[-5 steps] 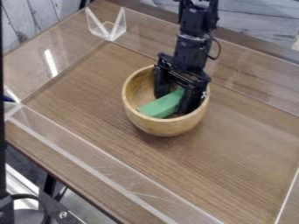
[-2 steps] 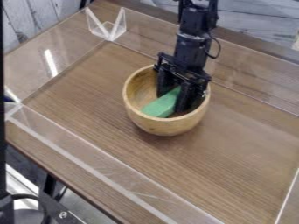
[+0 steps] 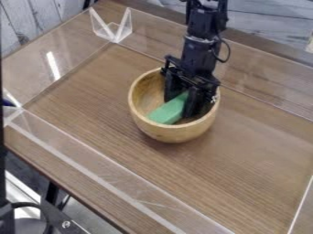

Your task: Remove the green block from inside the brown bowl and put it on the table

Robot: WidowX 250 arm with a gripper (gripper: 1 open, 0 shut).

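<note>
Tabletop [image 3: 104, 137] of brown wood grain spreads wide on every side of the hand, with broad bare surface toward the camera and to the picture's left of it. Low clear acrylic walls [image 3: 73, 174] edge this surface; the near wall runs well below the hand in the picture, another runs behind it, and a folded clear piece [image 3: 113, 27] stands at the far corner, up and left of the hand.

Directly under the hand sits the brown bowl [image 3: 153, 123], round, thick-rimmed, well apart from all the walls. Its near and left rim stand clear; the right rim lies just beside the hand's right finger.

The black arm [image 3: 203, 37] comes down steeply from the top of the picture, leaning slightly, and ends in the hand [image 3: 189, 91], which reaches inside the bowl, pointing steeply downward.

The green block [image 3: 170, 110] lies inside the bowl, slanted, its upper end up between the hand's fingers [image 3: 174, 82] and its lower end down and left of the hand. The hand is closed on that upper end.
</note>
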